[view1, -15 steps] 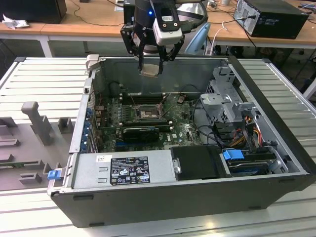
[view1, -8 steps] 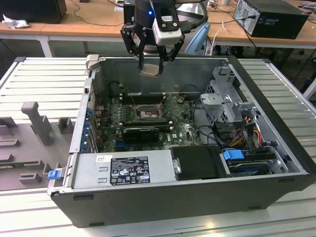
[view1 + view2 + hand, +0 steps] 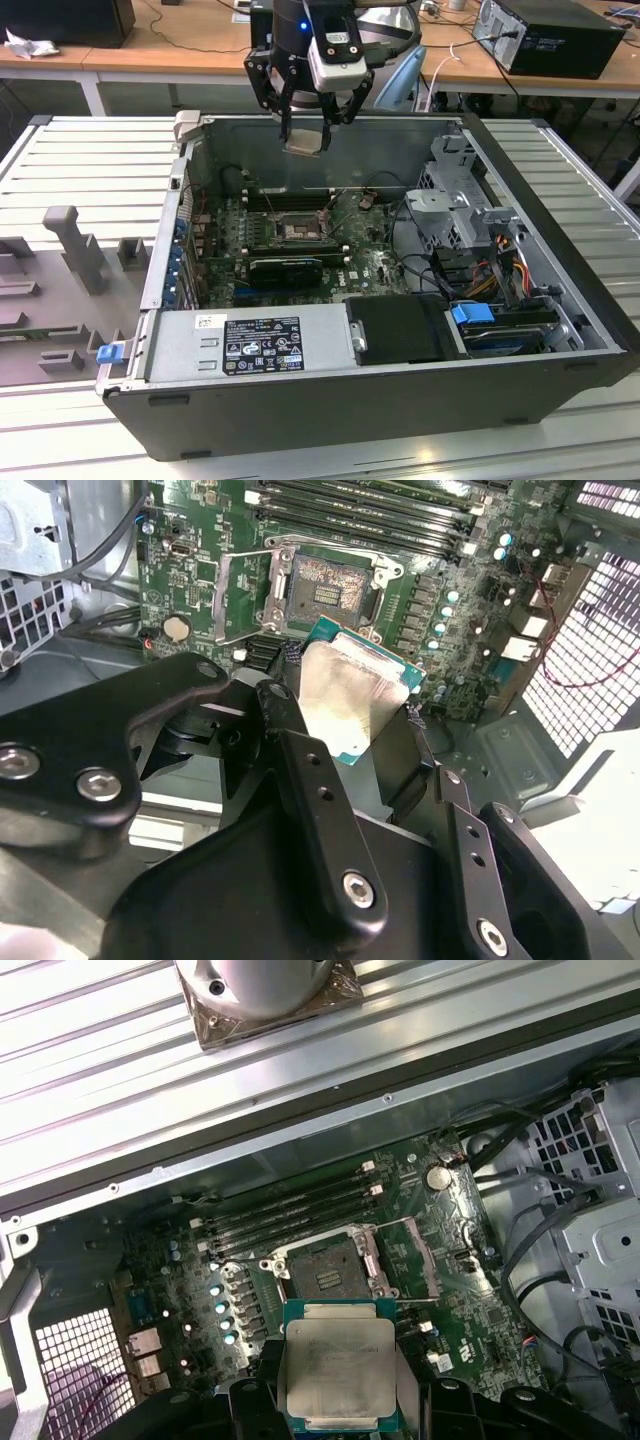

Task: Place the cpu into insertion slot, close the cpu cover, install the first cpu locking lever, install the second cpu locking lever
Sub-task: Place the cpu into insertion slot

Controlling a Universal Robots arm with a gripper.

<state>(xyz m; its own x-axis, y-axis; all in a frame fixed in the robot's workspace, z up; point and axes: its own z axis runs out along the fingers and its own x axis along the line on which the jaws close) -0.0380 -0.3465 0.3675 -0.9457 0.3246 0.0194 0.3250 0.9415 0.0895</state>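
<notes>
My gripper (image 3: pixel 305 128) hangs above the open computer case, shut on the cpu (image 3: pixel 305 141), a flat square chip with a silvery top. In the first wrist view the cpu (image 3: pixel 350 695) (image 3: pixel 338 1368) sits level between the black fingers (image 3: pixel 290 730), well above the board. The insertion slot (image 3: pixel 298 231) (image 3: pixel 325 585) (image 3: pixel 322 1265) lies bare on the green board, below and a little ahead of the chip. The cpu cover (image 3: pixel 243 598) (image 3: pixel 415 1253), a thin metal frame, is swung open to one side of the socket.
Long black memory slots (image 3: pixel 290 197) run behind the socket and a black graphics card (image 3: pixel 285 268) lies in front. A drive cage (image 3: pixel 462 200) and cables (image 3: pixel 500 265) fill the exterior view's right. Case walls (image 3: pixel 330 135) ring the board.
</notes>
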